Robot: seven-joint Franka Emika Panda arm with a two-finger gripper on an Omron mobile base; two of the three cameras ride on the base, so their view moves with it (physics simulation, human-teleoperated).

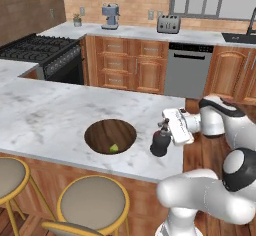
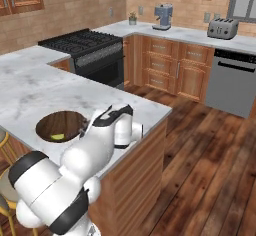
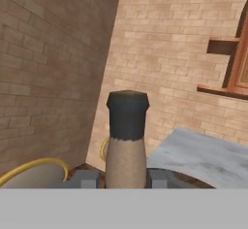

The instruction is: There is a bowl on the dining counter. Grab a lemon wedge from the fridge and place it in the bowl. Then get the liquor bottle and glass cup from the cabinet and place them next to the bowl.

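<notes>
Marble dining counter (image 1: 60, 112), brick-walled kitchen

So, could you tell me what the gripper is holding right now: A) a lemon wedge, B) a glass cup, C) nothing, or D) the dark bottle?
D: the gripper is shut on the neck of the dark bottle, beside the bowl on the counter.

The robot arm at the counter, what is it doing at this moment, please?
The gripper is shut on the liquor bottle, holding it by the neck at the dining counter, just to the right of the bowl. A lemon wedge already lies in the bowl. Whether the bottle already stands on the counter cannot be told. No glass cup stands beside the bowl yet.
</notes>
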